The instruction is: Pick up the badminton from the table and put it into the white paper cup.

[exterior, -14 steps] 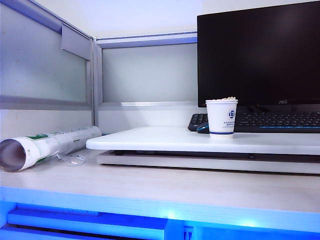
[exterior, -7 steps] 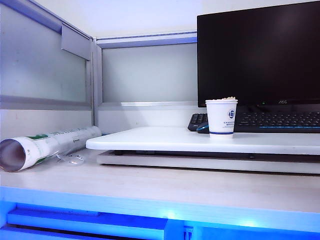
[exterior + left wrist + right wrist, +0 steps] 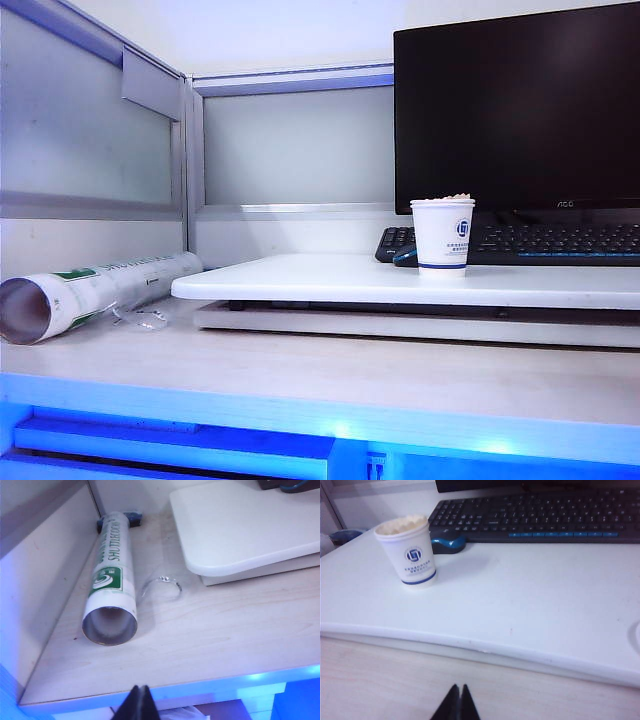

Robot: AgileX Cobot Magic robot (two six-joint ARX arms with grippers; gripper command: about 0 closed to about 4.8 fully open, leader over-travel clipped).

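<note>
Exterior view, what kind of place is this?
Most likely an office cubicle desk: a black monitor and keyboard sit behind a white paper cup on the raised table, with grey partition panels around it.

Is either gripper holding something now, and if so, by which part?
Nothing is held. The left gripper and right gripper are both shut on nothing, back over the desk front. The badminton sits in the cup.

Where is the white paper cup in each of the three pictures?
Exterior view: the white paper cup stands right of centre on the table, before the keyboard.
Left wrist view: not in it.
Right wrist view: the cup stands far from the right gripper.
Shared landmark: the keyboard.
</note>
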